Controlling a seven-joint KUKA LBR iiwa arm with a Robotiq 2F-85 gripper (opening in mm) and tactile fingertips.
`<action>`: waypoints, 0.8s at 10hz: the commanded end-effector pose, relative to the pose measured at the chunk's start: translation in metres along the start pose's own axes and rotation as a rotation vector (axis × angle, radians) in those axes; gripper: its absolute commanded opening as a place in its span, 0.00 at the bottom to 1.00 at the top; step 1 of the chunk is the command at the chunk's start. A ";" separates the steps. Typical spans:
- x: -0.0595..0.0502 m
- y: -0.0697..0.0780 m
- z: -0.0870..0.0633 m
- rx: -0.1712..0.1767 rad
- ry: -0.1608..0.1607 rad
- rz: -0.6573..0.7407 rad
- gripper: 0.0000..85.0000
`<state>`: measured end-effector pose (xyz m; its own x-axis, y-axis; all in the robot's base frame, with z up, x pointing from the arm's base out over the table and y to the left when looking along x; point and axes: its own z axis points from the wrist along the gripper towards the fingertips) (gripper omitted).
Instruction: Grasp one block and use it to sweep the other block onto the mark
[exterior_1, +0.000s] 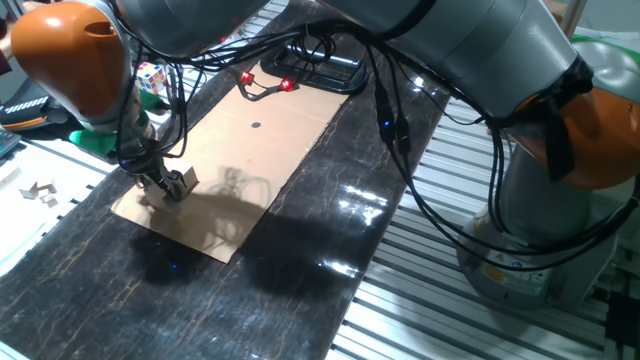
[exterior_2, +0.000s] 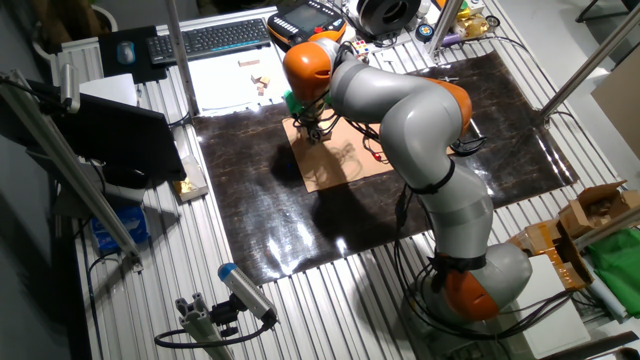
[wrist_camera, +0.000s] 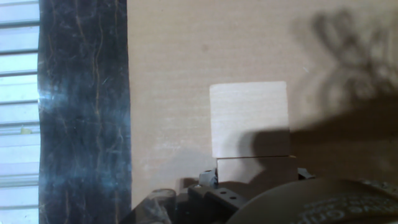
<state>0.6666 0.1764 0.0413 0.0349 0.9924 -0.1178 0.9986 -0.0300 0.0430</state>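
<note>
Down at the near corner of the cardboard sheet (exterior_1: 240, 165), the gripper (exterior_1: 165, 187) sits low with a pale wooden block (wrist_camera: 256, 168) at its fingers — whether the jaws are pinching it or merely touching, I cannot tell. A second block (wrist_camera: 249, 118) lies on the cardboard, touching the first on the side away from the hand. Far up the sheet, well apart from both, is the mark (exterior_1: 256, 126) — a tiny black dot.

— Blocks (wrist_camera: 249, 118): pale, matt, smooth wood, faint grain. Beneath: tan matt cardboard (exterior_1: 260, 160).
— Dark glossy mat (exterior_1: 330, 250) around it, veined like marble, glare lower right. Ribbed metal table (exterior_1: 440, 310). Glossy grey-and-orange plastic arm shells (exterior_2: 400, 110).
</note>
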 end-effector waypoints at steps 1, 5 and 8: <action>0.000 0.000 0.000 0.000 -0.002 -0.003 0.01; 0.000 0.000 0.000 -0.002 -0.005 -0.002 0.01; 0.000 0.001 0.000 0.001 -0.005 0.006 0.01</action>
<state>0.6673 0.1761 0.0413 0.0410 0.9917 -0.1220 0.9985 -0.0361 0.0421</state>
